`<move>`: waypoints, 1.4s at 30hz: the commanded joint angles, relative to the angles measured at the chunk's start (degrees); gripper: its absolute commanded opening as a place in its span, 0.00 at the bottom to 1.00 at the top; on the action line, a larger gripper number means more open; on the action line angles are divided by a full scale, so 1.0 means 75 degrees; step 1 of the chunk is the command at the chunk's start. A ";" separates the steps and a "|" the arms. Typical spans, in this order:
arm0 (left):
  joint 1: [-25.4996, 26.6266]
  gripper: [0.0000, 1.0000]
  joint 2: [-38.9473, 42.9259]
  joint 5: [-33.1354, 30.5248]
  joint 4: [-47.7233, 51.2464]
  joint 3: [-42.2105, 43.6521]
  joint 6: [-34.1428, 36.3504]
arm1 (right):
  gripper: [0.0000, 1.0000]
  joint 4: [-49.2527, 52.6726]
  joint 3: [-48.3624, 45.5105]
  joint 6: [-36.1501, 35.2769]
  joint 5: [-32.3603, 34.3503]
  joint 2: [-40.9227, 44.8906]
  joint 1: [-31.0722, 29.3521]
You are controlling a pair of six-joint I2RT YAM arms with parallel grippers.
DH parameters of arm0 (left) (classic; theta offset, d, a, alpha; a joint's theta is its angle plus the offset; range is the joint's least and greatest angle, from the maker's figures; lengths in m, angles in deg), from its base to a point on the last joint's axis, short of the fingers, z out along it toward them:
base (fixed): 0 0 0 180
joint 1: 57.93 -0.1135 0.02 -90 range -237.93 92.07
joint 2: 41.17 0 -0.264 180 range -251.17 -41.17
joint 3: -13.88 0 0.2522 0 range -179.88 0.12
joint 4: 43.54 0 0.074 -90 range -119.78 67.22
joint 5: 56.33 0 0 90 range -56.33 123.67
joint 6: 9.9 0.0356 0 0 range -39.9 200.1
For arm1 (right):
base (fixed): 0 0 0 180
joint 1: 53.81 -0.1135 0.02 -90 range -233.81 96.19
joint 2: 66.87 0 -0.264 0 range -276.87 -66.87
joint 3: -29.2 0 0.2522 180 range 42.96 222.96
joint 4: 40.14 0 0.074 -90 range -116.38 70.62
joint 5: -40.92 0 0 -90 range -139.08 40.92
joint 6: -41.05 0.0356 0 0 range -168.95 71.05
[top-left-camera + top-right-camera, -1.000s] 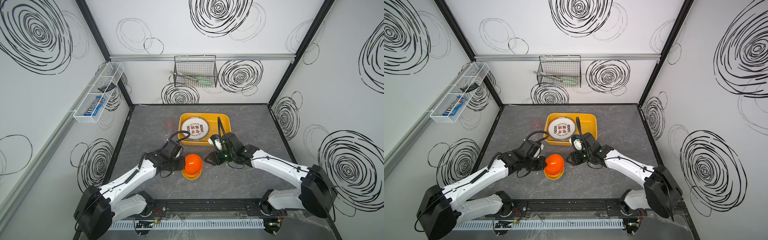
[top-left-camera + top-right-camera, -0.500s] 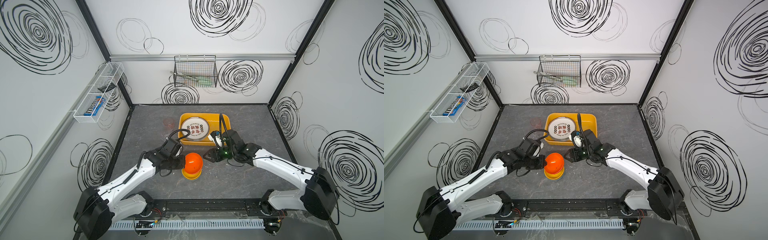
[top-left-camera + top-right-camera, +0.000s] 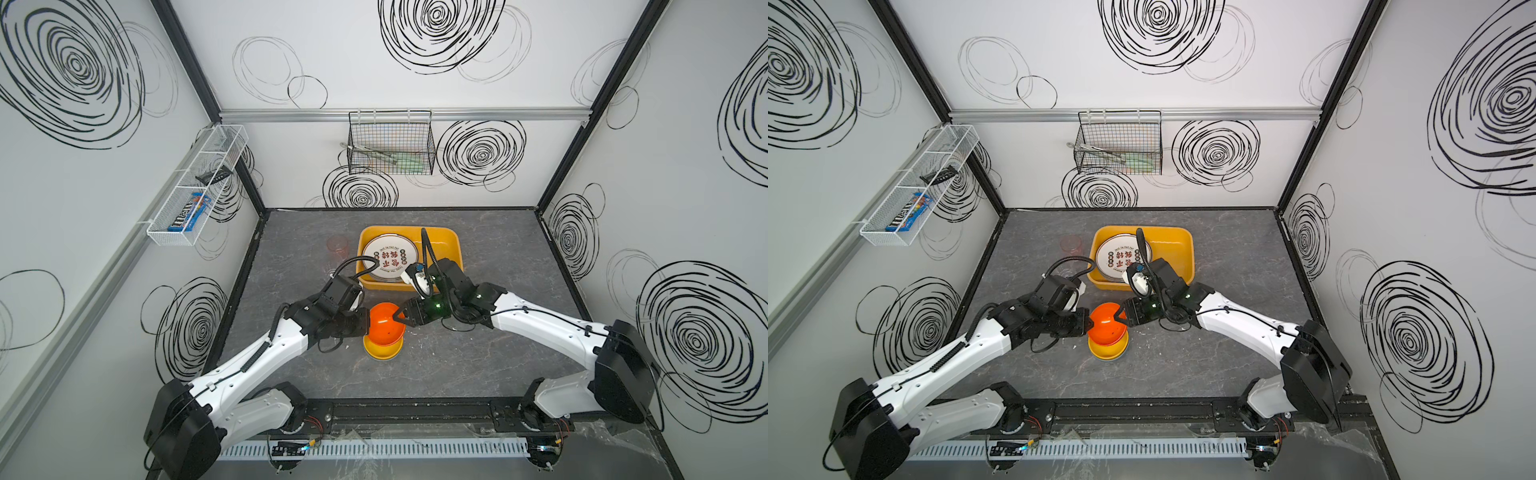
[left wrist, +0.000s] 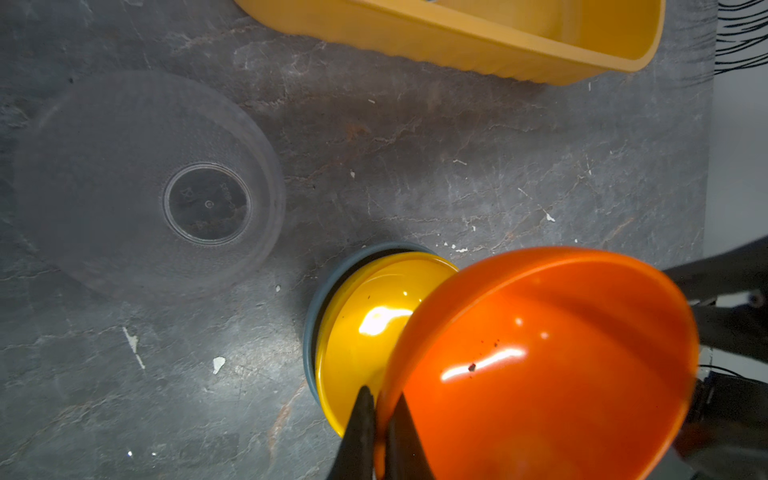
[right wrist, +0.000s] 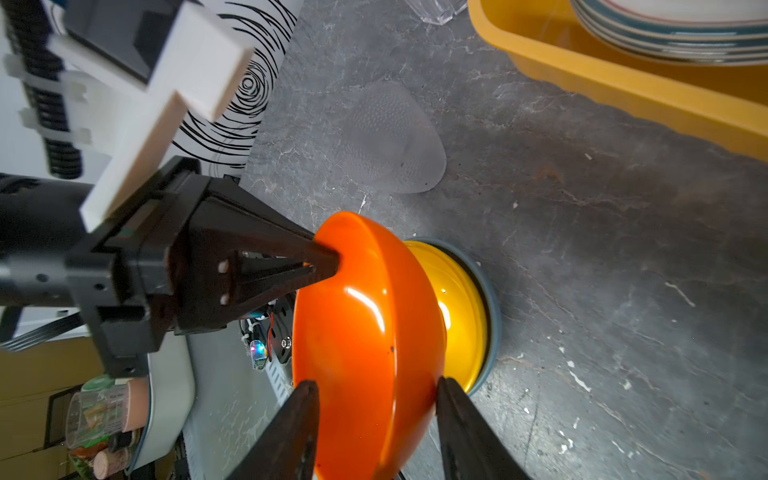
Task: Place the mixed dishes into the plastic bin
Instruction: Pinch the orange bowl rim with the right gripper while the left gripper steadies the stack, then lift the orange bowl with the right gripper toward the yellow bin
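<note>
One orange bowl (image 3: pixel 384 330), tilted, mouth toward left gripper (image 3: pixel 367 325)

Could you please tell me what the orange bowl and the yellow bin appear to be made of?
The orange bowl looks like hard glossy plastic, possibly melamine: sharp white highlights on a smooth surface. The yellow bin looks like moulded plastic with a duller finish: soft sheen, rounded rim, ribbed wall.

Left gripper (image 4: pixel 380 415) pinched tight; right gripper (image 3: pixel 400 318) jaws half apart.
</note>
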 commanded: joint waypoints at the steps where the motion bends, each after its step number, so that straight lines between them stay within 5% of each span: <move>1: -0.0056 0.09 0.0203 0.0044 -0.0190 -0.0332 0.0033 | 0.47 0.0013 0.0301 0.0100 0.0119 -0.0225 -0.0097; 21: -0.0234 0.25 0.0607 0.0236 -0.0140 -0.0381 -0.0072 | 0.08 0.0611 0.0890 0.0380 0.0816 -0.0865 0.0138; 28: -0.0418 0.36 0.0829 0.0315 -0.0158 -0.0367 -0.0085 | 0.04 0.1309 0.1472 0.0047 0.1257 -0.0987 0.0424; 35: -0.0658 0.60 0.1097 0.0475 -0.0200 -0.0300 -0.0083 | 0.03 0.2230 0.2260 -0.0320 0.1893 -0.1265 0.0857; 42: -0.0879 0.67 0.1362 0.1122 -0.0636 -0.0099 -0.0060 | 0.02 0.2969 0.3131 -0.0439 0.2370 -0.1701 0.1557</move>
